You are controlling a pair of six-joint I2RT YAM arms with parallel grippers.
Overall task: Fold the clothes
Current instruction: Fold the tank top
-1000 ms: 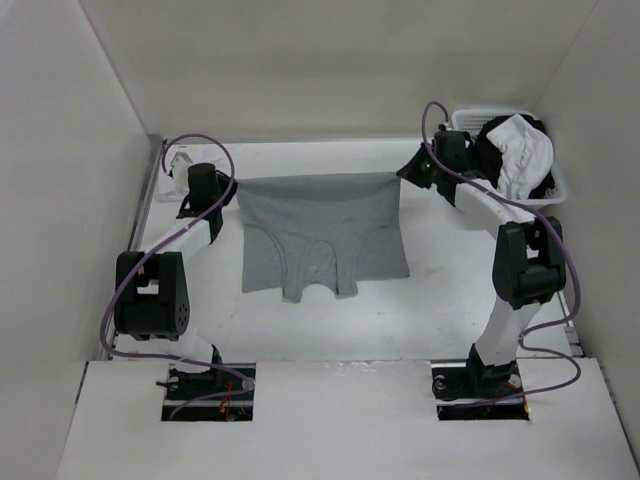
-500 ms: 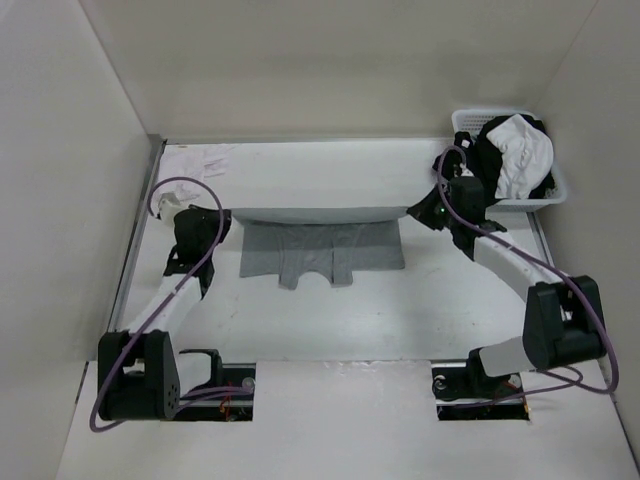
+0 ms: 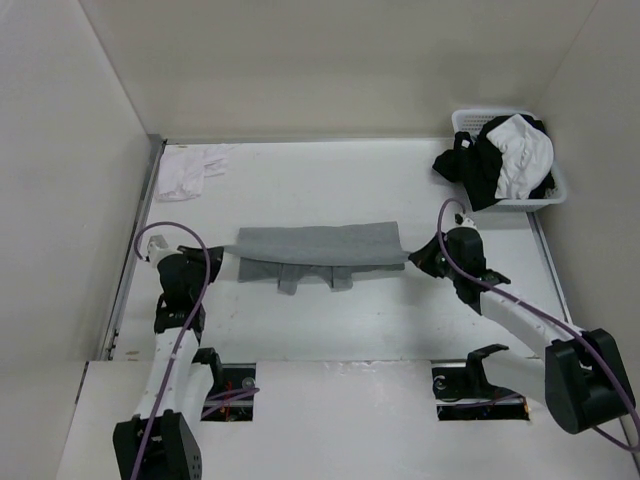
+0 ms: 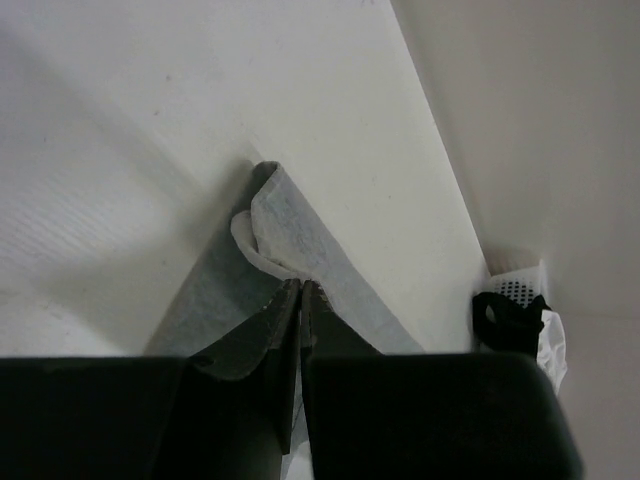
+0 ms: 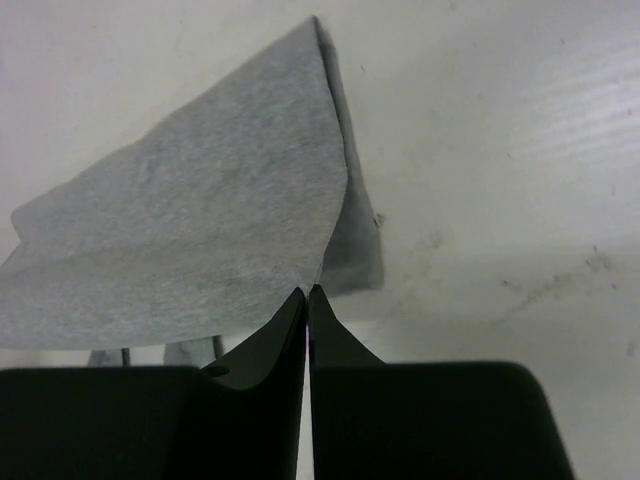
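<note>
I see the large heather-grey knit garment [image 3: 318, 245] at table centre, doubled over, sleeves poking out toward 6 o'clock. My left gripper [image 4: 301, 285] pinches its 9 o'clock corner and my right gripper [image 5: 307, 292] its 3 o'clock corner. I judge the first fold nearly laid; letting go and further folds remain.

Light: bright, diffuse, from overhead; your top view is evenly lit and sharp.
Shadows: a soft grey band crosses the white table [image 4: 80, 120] ahead-left of your left claw [image 4: 301, 290]. The heather-grey knit garment [image 5: 180, 220] shows a darker underlayer just ahead-right of your right claw [image 5: 308, 292].
Focus: each claw's near end, closest to its wrist lens, reads black, featureless and slightly soft.
</note>
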